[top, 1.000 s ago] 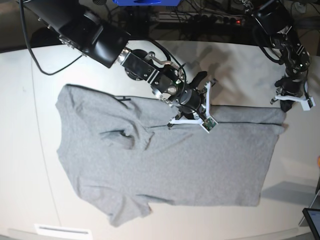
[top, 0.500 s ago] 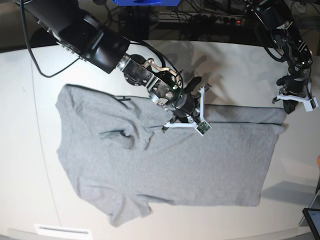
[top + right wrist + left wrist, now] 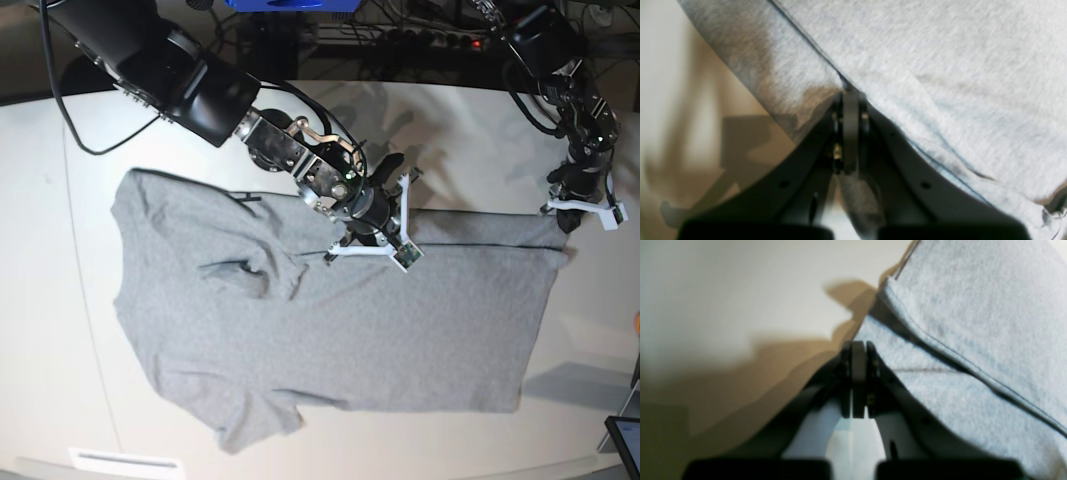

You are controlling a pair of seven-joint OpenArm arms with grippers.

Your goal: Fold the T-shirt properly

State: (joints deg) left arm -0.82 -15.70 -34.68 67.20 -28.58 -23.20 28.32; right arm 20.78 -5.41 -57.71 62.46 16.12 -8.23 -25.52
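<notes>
The heather-grey T-shirt (image 3: 330, 330) lies spread on the white table (image 3: 480, 130), plain side up, with a narrow band along its far edge folded over. My right gripper (image 3: 345, 248) is at the left end of that fold. In the right wrist view my right gripper (image 3: 850, 100) is shut on the T-shirt (image 3: 940, 66), and grey cloth shows between the fingers. My left gripper (image 3: 555, 212) is at the shirt's far right corner. Close up, my left gripper (image 3: 858, 346) is shut at the edge of the T-shirt (image 3: 973, 323), with a pale strip between its fingers.
Cables and a power strip (image 3: 400, 35) run along the back of the table. A dark screen (image 3: 625, 440) sits at the front right corner. A white label (image 3: 125, 460) lies at the front left edge.
My right gripper has slid a little to the left along the fold. My left gripper has shifted slightly down and left at the corner. The shirt's outline looks the same.
</notes>
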